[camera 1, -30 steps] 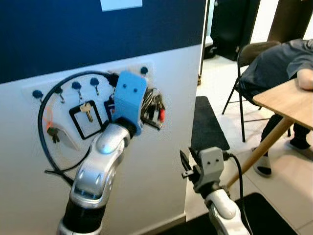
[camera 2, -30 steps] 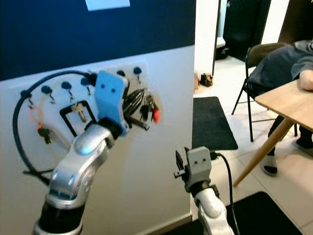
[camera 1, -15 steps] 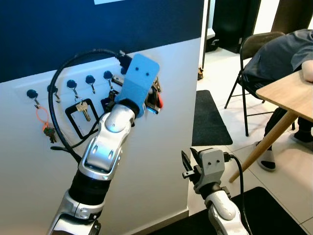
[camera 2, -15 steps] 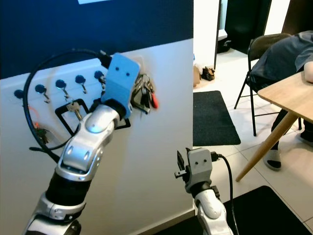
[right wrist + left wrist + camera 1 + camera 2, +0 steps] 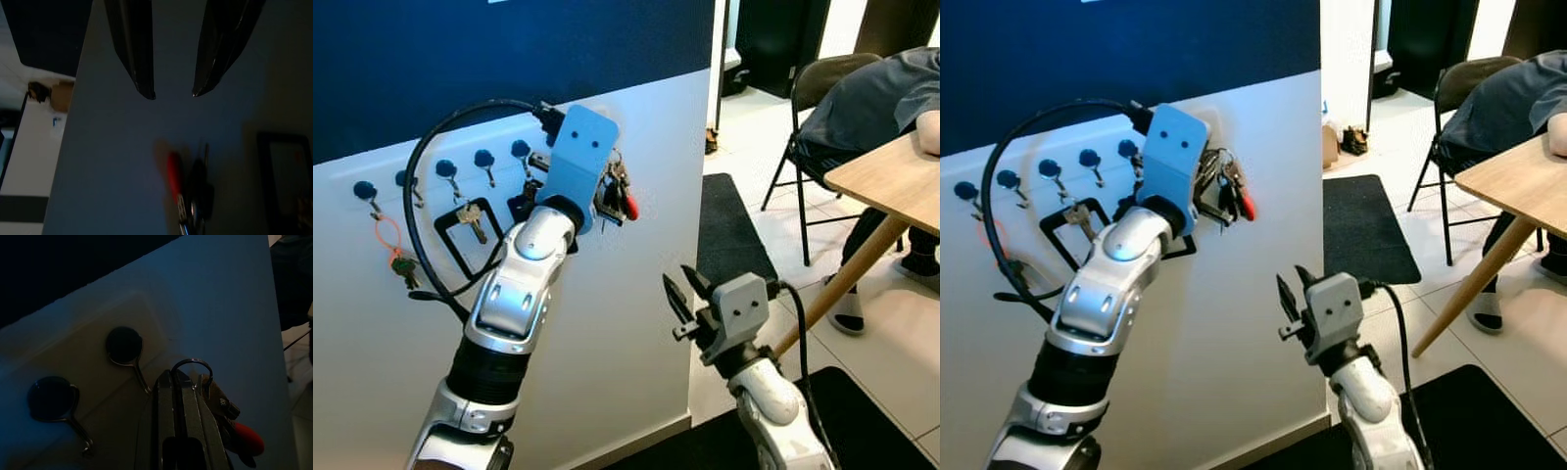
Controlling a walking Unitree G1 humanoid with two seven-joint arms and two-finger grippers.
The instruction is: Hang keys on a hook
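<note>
left gripper (image 5: 177, 382): raised to the hook rail, upper centre of the left eye view; jaws pressed together on the keys, split ring pinched just past the tips.
keys (image 5: 619, 193): bunch with a red tag, held against the white wall panel (image 5: 646, 206) at the right end of the rail; ring not yet seen over any hook.
key ring (image 5: 191, 367): seen in the left wrist view just beside the shaft of the nearest hook, apart from its tip.
target hook (image 5: 126, 348): dark round cap with a bent wire below; judged free, and the likely target.
change vs 1.0 s ago: wrist has been moved level and turned, with the bunch already at rail height; part of the shift is camera motion.
change vs 0.5 s ago: small; bunch kept at much the same spot on the rail.
meaning: approach judged done, alignment in hand; ring must be lifted above the hook tip, then lowered on before release.
other hooks (image 5: 485, 163): row to the left, some carrying single keys.
right gripper (image 5: 683, 291): lower centre of the frame, jaws parted, nothing held, being raised and turned.
risk: dark wrist view, ring-to-tip gap hard to judge.
</note>
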